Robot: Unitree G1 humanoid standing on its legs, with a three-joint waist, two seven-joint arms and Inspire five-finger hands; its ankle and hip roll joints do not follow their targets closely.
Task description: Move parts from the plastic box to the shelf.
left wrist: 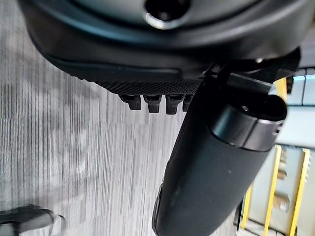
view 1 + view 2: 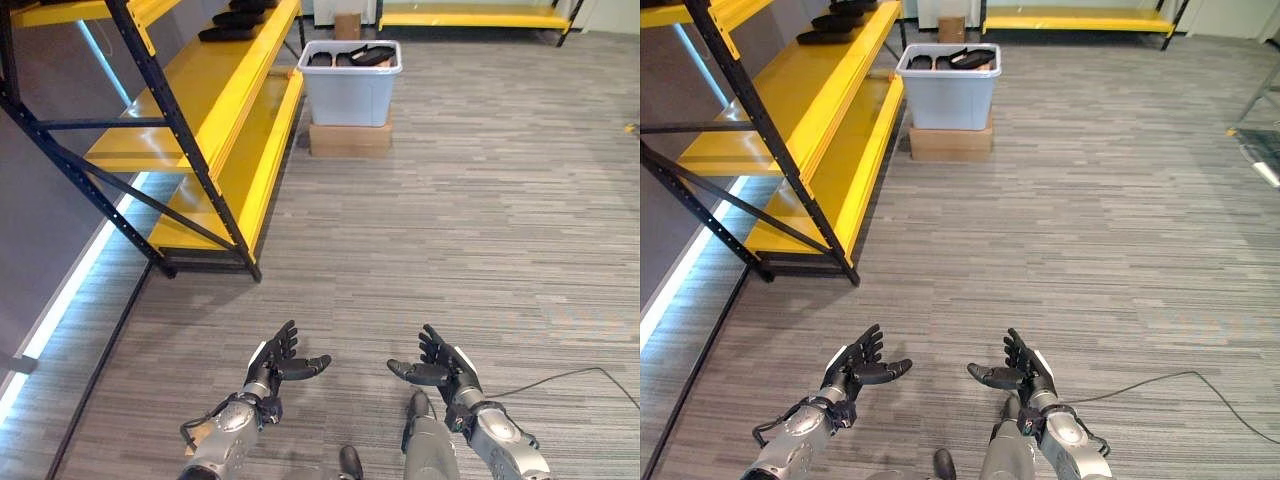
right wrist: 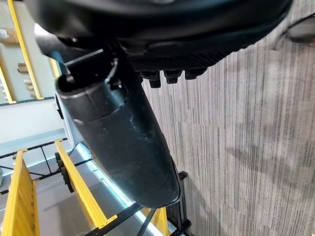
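A pale grey plastic box [image 2: 350, 85] stands far ahead on a cardboard carton [image 2: 350, 138], with black parts [image 2: 352, 57] lying in it. To its left runs the yellow shelf [image 2: 210, 110] on a black frame; a few black parts [image 2: 235, 22] lie on its upper board. My left hand [image 2: 275, 364] and right hand [image 2: 442, 368] hover high above the floor near me, palms facing each other, fingers straight, both empty. The box and the shelf are well beyond both hands.
Grey striped carpet [image 2: 450, 220] stretches open between me and the box. The shelf's black corner post [image 2: 205, 180] and foot [image 2: 250, 272] jut out at the left. A second yellow shelf [image 2: 470, 15] lines the far wall. A small brown carton [image 2: 347, 25] stands behind the box.
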